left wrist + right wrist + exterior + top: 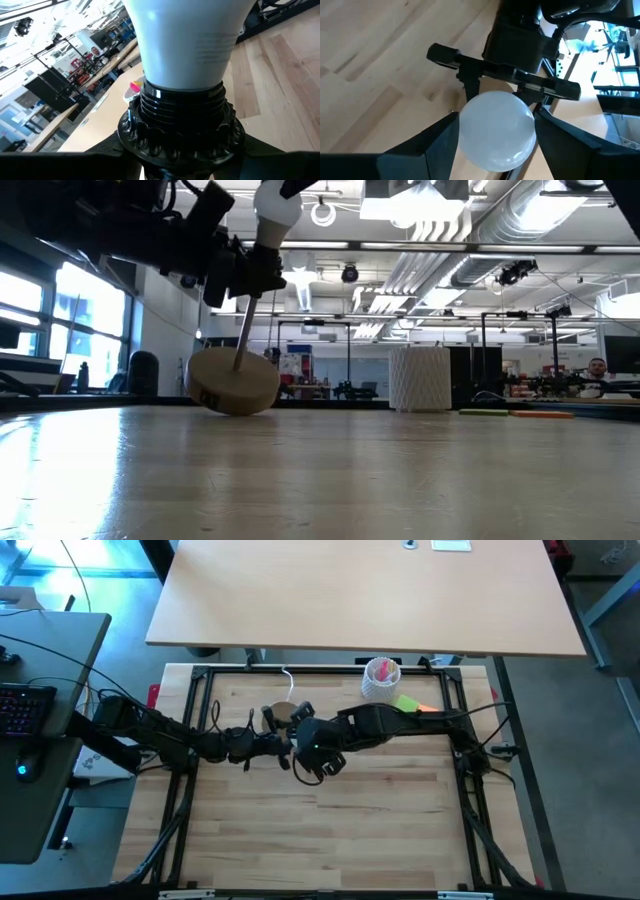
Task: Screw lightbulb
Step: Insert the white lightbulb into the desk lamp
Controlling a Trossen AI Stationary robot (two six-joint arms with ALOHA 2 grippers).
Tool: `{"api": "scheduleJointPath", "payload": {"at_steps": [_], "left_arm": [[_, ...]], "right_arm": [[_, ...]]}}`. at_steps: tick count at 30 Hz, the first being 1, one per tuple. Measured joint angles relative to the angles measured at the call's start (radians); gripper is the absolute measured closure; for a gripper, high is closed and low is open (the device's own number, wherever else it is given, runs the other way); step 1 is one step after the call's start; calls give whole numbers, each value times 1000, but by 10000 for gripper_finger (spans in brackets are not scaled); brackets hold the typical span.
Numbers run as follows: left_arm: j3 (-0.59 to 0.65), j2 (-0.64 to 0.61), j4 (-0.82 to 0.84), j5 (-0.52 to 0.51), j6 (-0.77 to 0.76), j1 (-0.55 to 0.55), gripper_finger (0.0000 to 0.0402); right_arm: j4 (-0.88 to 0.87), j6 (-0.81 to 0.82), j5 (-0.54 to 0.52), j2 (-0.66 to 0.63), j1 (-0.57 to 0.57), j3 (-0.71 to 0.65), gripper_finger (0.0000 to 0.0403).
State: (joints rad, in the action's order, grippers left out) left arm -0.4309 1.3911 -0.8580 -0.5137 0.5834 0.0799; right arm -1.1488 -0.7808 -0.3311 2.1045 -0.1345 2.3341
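Observation:
The white lightbulb [497, 130] sits with its base in the black ribbed socket [180, 125] of a lamp stand. A thin metal rod [243, 330] joins the socket to a round wooden base [233, 383], which is tilted in the low view. My left gripper [185, 162] is shut on the socket just below the bulb. It also shows in the right wrist view [505, 80]. My right gripper [497, 142] is shut on the bulb's round head. In the high view both grippers [295, 747] meet at the table's middle and hide the bulb. My left gripper pinches the socket's toothed collar [150, 145] between its two fingers, coming level from the table's left. The socket stands off the table on its rod, and the wooden base below is tilted. My right gripper pinches the bulb's round white head [470, 125] between its two fingers [437, 145], one on either side. It comes at the bulb from the end opposite the socket. The bulb's base is in the socket.
A white ribbed cup [381, 678] with pink contents stands at the back right, and also shows in the low view [420, 377]. Green and orange items [410, 703] lie beside it. A black frame [190, 740] edges the wooden table. Bare table lies toward the near edge [330, 840].

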Motion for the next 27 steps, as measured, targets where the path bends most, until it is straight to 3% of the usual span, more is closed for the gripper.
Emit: {"api": "scheduleJointPath", "payload": {"at_steps": [8,14,19,27], "left_arm": [[0,1,-5,-41,-10,1,238],[0,1,-14,-126,-31,6,238],[1,1,-19,-148,-42,6,238],[1,1,-25,-147,-47,7,238]], "right_arm": [[-1,303,-88,9,3,0,151],[-8,690,-192,12,5,-1,151],[5,986,-216,12,6,-1,151],[-6,971,-248,-2,-30,20,151]]}}
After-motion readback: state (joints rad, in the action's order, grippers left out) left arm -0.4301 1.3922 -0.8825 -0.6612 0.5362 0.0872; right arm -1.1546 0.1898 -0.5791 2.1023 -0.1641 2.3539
